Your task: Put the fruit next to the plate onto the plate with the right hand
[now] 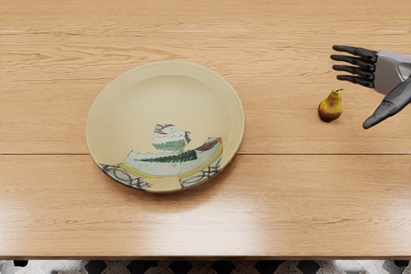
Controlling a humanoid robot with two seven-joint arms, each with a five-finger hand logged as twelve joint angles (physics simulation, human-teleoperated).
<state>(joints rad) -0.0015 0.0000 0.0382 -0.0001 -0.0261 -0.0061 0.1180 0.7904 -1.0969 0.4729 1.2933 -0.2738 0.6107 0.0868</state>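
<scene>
Head view, read from left to right. The pale wooden plank worktop (192, 216) filled the frame from side to side, so its left and right edges were cut off; only its far and near edges showed.

Left of the worktop's middle, about midway between the far and near edges, lay a round cream ceramic plate (160, 91). A painted green, yellow and black motif covered the part of it nearest the near edge. The motif looked broken or patchy, and its subject could not be made out. The rest of the plate was bare and offered ample room to receive the fruit.

Well apart from the plate, toward the right edge, a small yellow-brown pear (330, 106) stood upright on the worktop with its stem end up. It was not yet on the plate.

Just beside the pear, on its right, hovered the dark grey right hand (380, 76). The four fingers (353, 59) were spread wide and pointed left, and the thumb (385, 110) angled down toward the fruit. The hand held nothing and touched nothing. This open pose probably served as an approach, leaving a gap wide enough to close around the pear.

The wrist and arm were cut off at the frame's right side. How high the hand was above the worktop could not be judged. The left arm did not appear.
</scene>
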